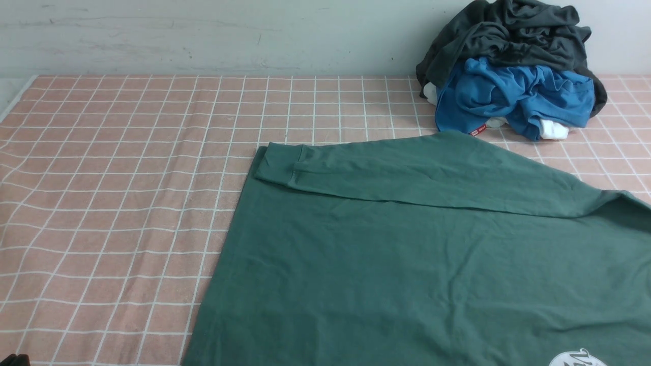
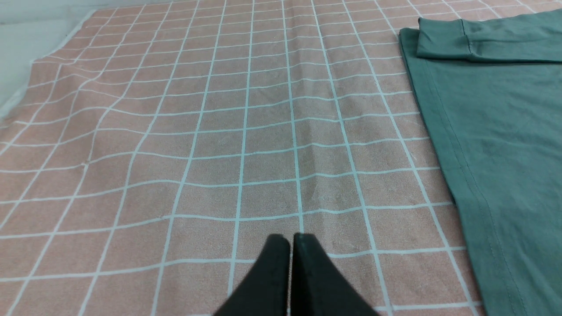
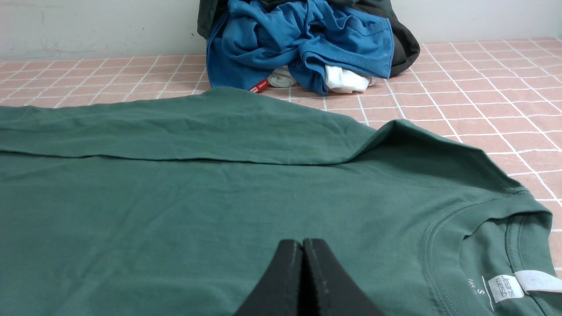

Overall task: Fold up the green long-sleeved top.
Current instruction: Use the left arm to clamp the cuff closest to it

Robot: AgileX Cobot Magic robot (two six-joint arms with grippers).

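The green long-sleeved top (image 1: 407,264) lies flat on the checked cloth, covering the middle and right of the front view. One sleeve (image 1: 407,170) is folded across its far edge, cuff (image 1: 277,162) pointing left. A white round logo (image 1: 580,358) shows at the bottom right. In the right wrist view the ribbed neckline (image 3: 474,219) with a size label lies beside my right gripper (image 3: 302,242), which hovers shut and empty over the top's body (image 3: 175,210). My left gripper (image 2: 290,237) is shut and empty over bare cloth, apart from the top's hem edge (image 2: 483,145). Only the tip of my left gripper shows in the front view, at the bottom left corner.
A pile of clothes sits at the back right against the wall: a dark charcoal garment (image 1: 508,35) over a bright blue one (image 1: 513,94), with white bits beneath. The pink checked cloth (image 1: 117,178) stretches to the left, slightly rippled, and ends at the far left.
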